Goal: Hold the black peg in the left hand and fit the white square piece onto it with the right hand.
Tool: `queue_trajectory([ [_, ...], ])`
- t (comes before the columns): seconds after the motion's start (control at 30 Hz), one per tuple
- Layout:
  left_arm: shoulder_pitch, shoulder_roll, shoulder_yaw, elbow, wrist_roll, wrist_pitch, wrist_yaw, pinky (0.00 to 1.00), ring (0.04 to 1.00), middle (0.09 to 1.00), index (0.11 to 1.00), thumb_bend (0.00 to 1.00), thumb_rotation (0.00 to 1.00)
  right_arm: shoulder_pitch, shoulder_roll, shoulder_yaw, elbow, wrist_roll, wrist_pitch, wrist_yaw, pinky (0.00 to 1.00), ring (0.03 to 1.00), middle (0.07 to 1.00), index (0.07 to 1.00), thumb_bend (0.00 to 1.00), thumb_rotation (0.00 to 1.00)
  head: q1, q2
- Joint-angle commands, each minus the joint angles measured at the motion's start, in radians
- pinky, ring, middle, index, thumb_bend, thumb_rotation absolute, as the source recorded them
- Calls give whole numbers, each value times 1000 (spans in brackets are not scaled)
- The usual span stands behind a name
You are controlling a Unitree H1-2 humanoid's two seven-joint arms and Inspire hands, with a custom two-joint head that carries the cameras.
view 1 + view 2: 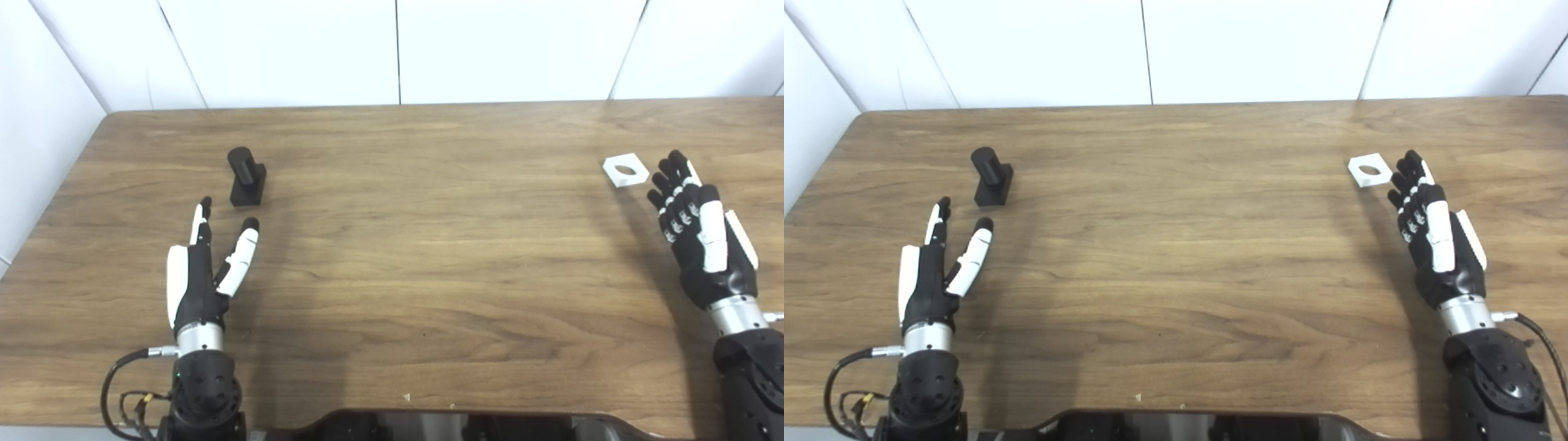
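The black peg is seen in the upper left of the frame, resting on the wooden table on its flat base with the round stud rising from it and leaning toward the top of the picture. The left robot hand is held just below the peg in the frame, released and empty, its fingers extended and the thumb spread apart; the fingertips are near the base but not touching it. The peg therefore lies straight ahead of this hand and slightly to the right in the frame — a short forward reach is judged sufficient. At the upper right of the frame, the white square piece is laid flat, its round hole facing up. The right robot hand is positioned below and to the right of it, open and holding nothing, fingertips just beside the piece's edge — contact cannot be confirmed. Each part is clearly nearer its own assigned hand.
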Motion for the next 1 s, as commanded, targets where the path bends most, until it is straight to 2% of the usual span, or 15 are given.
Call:
queue_trajectory([
  [0.0, -41, 6, -6, -19, 103, 9, 56, 1000, 1000, 1000, 971, 566, 582, 61, 48, 23, 123, 5, -22, 6, 1000, 1000, 1000, 1000, 584, 1000, 1, 1],
  [0.03, -49, 5, -8, -9, 141, 14, 65, 981, 1000, 1000, 949, 593, 535, 60, 48, 24, 127, 4, -24, 6, 1000, 1000, 1000, 1000, 584, 1000, 1, -4],
  [0.17, -79, 2, -8, 38, 272, 17, 99, 940, 1000, 990, 905, 665, 458, 58, 49, 26, 141, 5, -35, 8, 1000, 1000, 1000, 1000, 580, 1000, 3, -12],
  [0.33, -114, 13, -11, 113, 364, 15, 153, 891, 1000, 976, 848, 739, 370, 58, 52, 23, 150, 15, -36, 10, 1000, 1000, 1000, 1000, 565, 1000, 7, -27],
  [0.47, -132, 22, -12, 160, 408, 15, 164, 903, 1000, 973, 834, 750, 361, 59, 49, 24, 159, 10, -48, 12, 1000, 1000, 1000, 1000, 566, 1000, 13, -40],
  [0.73, -163, 38, -15, 228, 417, 13, 163, 950, 1000, 963, 822, 741, 371, 59, 42, 21, 161, 17, -37, 13, 1000, 1000, 1000, 1000, 564, 1000, 15, -39],
  [0.97, -206, 76, -25, 306, 427, 15, 159, 974, 1000, 965, 821, 729, 406, 51, 38, 20, 178, 22, -49, 24, 1000, 1000, 1000, 1000, 555, 1000, 13, -46],
])
